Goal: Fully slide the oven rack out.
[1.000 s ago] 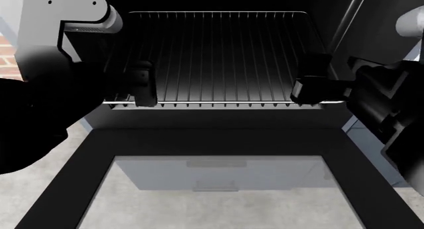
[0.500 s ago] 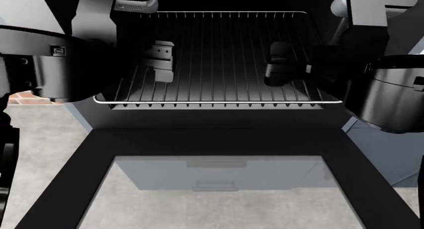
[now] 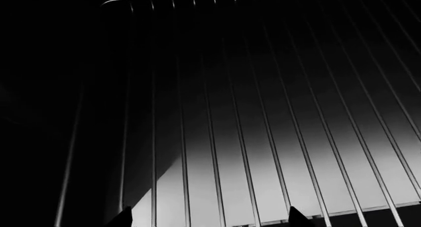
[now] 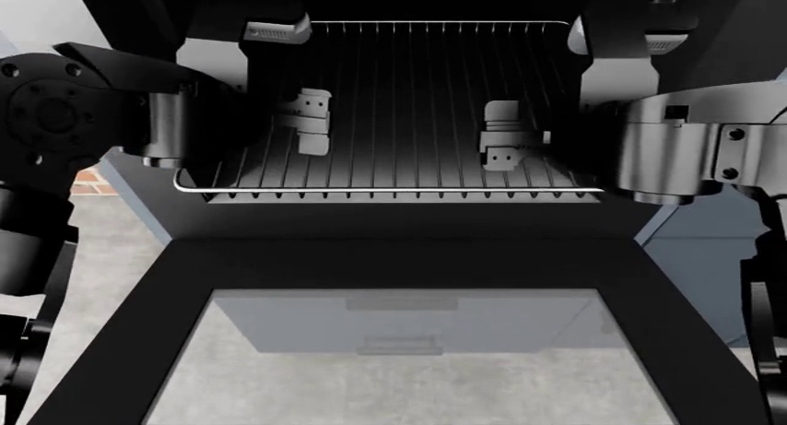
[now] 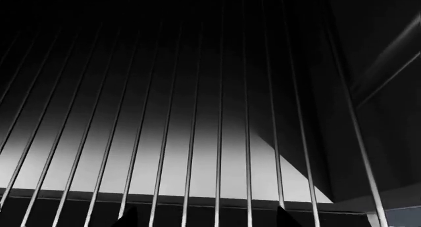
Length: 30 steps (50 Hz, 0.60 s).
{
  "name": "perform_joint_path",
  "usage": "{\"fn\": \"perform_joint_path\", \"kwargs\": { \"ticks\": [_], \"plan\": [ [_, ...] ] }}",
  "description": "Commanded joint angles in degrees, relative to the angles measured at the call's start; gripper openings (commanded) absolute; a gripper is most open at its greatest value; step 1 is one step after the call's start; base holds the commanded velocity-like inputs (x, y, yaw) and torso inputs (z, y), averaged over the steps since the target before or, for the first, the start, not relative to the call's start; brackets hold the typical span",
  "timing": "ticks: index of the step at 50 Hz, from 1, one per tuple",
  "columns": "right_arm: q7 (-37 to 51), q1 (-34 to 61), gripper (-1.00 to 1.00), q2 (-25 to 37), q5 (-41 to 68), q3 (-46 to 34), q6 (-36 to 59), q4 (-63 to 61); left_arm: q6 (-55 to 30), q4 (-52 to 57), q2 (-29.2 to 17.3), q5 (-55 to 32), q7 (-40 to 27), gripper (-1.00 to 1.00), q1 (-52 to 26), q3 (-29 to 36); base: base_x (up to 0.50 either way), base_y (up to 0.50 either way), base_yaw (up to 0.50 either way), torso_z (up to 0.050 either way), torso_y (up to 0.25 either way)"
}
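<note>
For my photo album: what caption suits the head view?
Two tools, left tool and right tool, hover over the oven rack above the open oven door.

We reach forward with both arms, one from each side. Our left arm's broad round joint sits at the near left, with the left gripper (image 4: 308,121) ahead of it. Our right arm mirrors it from the near right, with the right gripper (image 4: 502,137) a little nearer than the left. In each wrist view two dark fingertips (image 3: 122,218) (image 5: 126,218) show at the edge with a wide gap between them, so both jaws stand parted, holding nothing.
</note>
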Motion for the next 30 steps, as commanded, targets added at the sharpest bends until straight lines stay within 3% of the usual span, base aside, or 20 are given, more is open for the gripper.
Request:
{"fn": "perform_joint_path", "kwargs": {
  "ticks": [1, 30],
  "plan": [
    [0.57, 1.26, 1.00, -2.22, -0.84, -2.28, 0.23, 7.39, 1.64, -4.87, 1.63, 2.87, 3.74, 1.00, -0.11, 2.03, 0.00, 0.00, 0.00, 0.000, 0.000],
    [-2.78, -1.48, 1.00, -2.31, -2.95, -4.30, -1.76, 11.47, 3.45, -8.64, 2.55, 3.21, 5.15, 1.00, 5.43, 3.35, 0.00, 0.00, 0.00, 0.000, 0.000]
  ]
}}
